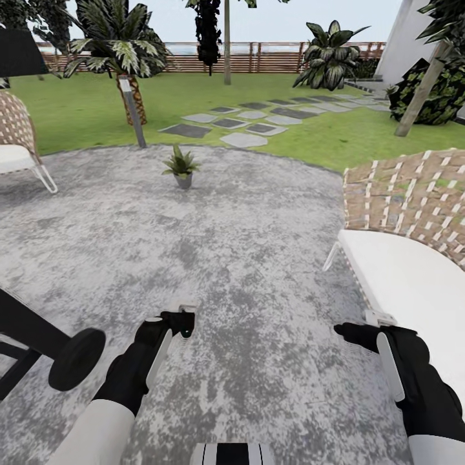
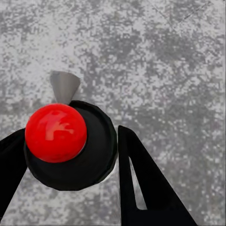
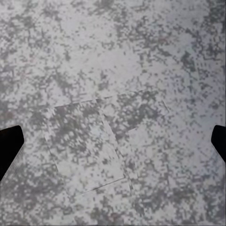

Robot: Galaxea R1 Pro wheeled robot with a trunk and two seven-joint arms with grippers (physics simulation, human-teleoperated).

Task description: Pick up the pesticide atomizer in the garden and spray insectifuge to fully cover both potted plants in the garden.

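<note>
The robot stands on the grey paving [image 1: 258, 213] with both arms held low and forward over bare ground, a carrying posture that suits travelling rather than reaching. The right gripper [image 1: 361, 329] is spread wide, its dark fingers [image 3: 8, 146] at opposite edges of the right wrist view with nothing but speckled paving between them. The left gripper [image 1: 181, 320] also has its fingers apart. A red ball [image 2: 55, 133] on a black disc [image 2: 94, 160], with a grey cone [image 2: 64, 85] beyond it, lies between them in the left wrist view; this is the atomizer, and the fingers grip it. One potted plant [image 1: 181, 163] sits in a small grey pot near the far edge of the paving, just short of the lawn [image 1: 323, 132], probably put there as a border ornament. A grey post [image 1: 134, 113] leans beside a palm just beyond it, and stepping stones [image 1: 243, 139] lead across the grass towards the slatted fence [image 1: 271, 61]. Wicker chairs with white cushions flank the paving, one at its left edge [image 1: 16, 152] and one at its right edge [image 1: 413, 271]. The left gripper holds the atomizer, so carrying it to the plants and spraying them looks like the step still to do. No brand, label or writing is readable anywhere; a pale patch near the post's top is too small to make out.
</note>
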